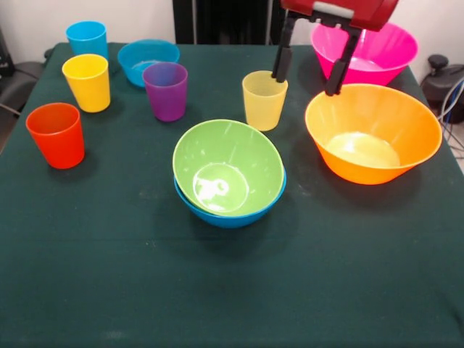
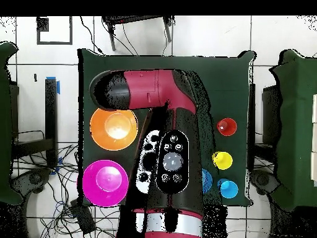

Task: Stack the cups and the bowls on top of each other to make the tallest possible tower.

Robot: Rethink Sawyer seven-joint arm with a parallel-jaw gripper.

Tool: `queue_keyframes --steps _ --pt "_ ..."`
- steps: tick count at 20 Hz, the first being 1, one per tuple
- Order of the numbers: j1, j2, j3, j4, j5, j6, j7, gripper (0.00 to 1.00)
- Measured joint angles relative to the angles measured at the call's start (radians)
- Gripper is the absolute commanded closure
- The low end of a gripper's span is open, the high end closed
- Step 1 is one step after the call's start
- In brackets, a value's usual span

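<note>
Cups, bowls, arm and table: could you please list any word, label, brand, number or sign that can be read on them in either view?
None: no readable text shows in either view.
The cups, such as the orange cup, and the bowls, such as the large orange-yellow bowl, are plain.
The arm's button pad shows round controls only, with no legible marking.
The gripper bears no label.

No text, label, brand, number or sign can be read on the cups, the bowls, the arm or the green table cloth (image 1: 145, 290) in either view.
</note>
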Motion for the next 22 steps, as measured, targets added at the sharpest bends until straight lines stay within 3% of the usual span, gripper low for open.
queue_keyframes --steps 10,22 --pt "-0.033 0.006 0.008 0.011 -0.002 -0.019 0.000 0.00" --pt "-0.021 0.068 -0.006 0.069 -0.121 -0.236 0.000 0.00"
